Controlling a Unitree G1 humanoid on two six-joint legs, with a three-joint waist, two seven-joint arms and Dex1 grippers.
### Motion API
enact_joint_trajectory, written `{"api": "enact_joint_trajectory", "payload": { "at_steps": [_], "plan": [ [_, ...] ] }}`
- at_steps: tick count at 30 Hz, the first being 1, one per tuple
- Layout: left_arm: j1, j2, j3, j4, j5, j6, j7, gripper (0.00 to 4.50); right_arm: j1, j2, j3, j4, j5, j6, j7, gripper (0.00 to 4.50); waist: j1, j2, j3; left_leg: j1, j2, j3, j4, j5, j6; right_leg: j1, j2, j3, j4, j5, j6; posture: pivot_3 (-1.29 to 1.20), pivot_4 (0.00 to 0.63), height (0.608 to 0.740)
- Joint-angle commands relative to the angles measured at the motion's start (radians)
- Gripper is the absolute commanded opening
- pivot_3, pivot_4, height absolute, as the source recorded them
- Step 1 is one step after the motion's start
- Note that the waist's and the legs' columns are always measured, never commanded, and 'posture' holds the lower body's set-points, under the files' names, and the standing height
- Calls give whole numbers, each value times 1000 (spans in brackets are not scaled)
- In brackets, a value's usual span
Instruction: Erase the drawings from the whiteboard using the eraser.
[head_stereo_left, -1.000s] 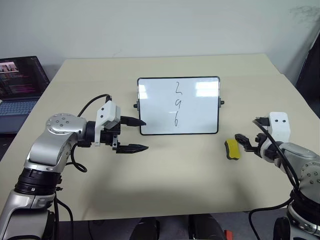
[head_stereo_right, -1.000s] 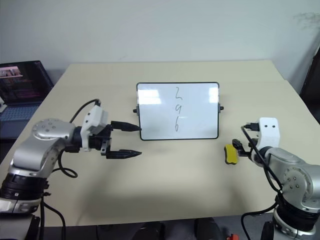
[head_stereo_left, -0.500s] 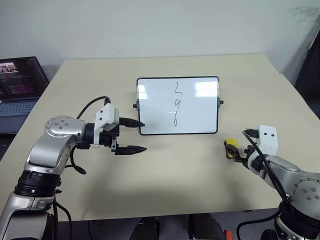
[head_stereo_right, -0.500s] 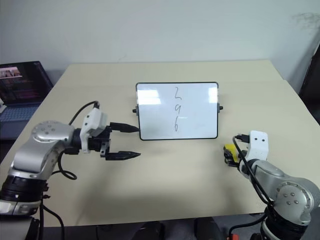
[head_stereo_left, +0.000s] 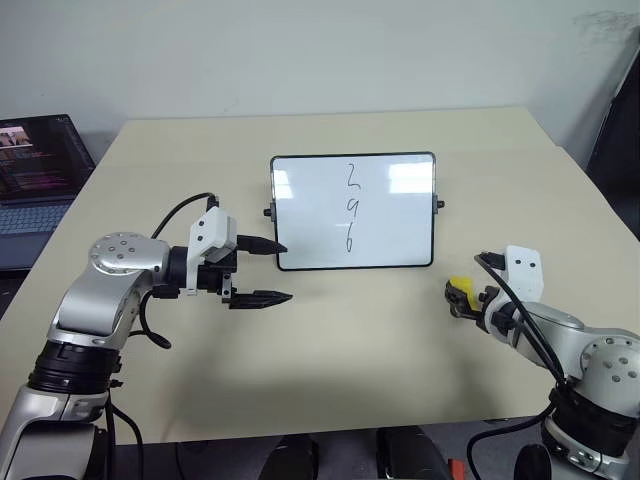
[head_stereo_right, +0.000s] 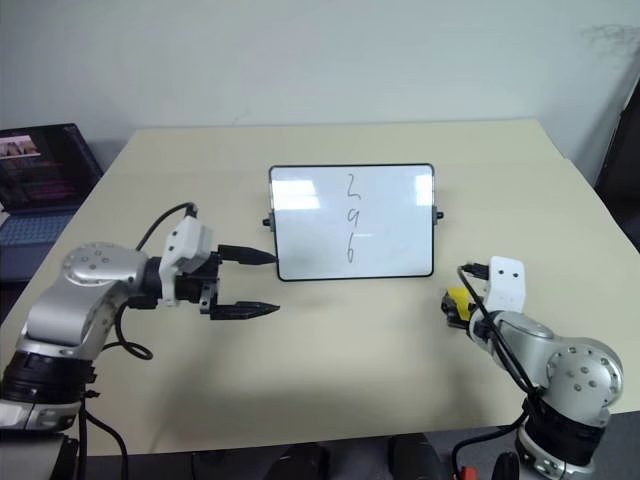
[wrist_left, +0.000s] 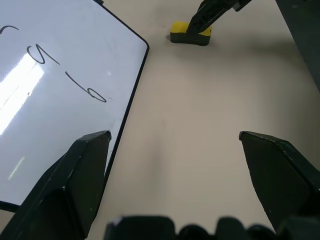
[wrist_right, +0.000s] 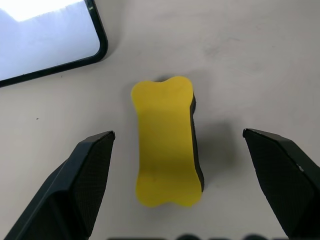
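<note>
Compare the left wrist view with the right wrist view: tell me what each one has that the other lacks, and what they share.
Left wrist view alone: the drawings on the whiteboard, and the right gripper reaching over the eraser, seen between the left gripper's open fingers.

Right wrist view alone: the eraser's bone-shaped yellow top, close up between the open fingers.

Both: eraser, a whiteboard corner, the beige table.
</note>
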Motion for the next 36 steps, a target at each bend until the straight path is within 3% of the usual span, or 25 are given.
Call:
{"api": "enact_joint_trajectory", "payload": {
  "at_steps": [1,36],
  "plan": [
    [-6,23,38,-37,-8,7,4,4500,-25,-6,7,2,24,8,-14,4493,-1,0,0,0,0,0,0,0,0,0,0,0,0,0,0,0,150,740],
    [-4,24,45,-75,-14,42,15,4500,6,-7,22,7,-128,8,83,4493,-3,0,0,0,0,0,0,0,0,0,0,0,0,0,0,0,150,740]
  ]
}}
